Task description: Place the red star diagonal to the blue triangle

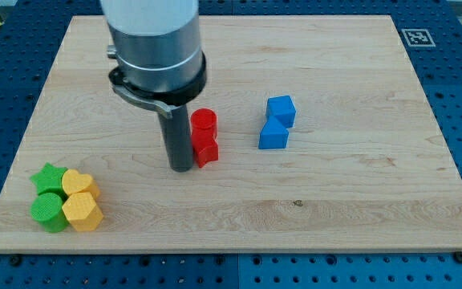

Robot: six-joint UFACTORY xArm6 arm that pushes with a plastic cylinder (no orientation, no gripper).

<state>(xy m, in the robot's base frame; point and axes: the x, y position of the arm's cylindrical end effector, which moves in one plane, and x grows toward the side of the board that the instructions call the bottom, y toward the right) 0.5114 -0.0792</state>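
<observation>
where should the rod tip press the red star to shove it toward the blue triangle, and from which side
Press the red star on its left face, coming from the view's left. My tip already sits against that side, and the blue triangle lies to the view's right. The red cylinder touches the star's top, so it may get dragged along.

Red star (206, 150): we see it mid-board, touching the red cylinder above it.
Blue triangle (273, 136): we see it well right, touching the blue cube.
</observation>
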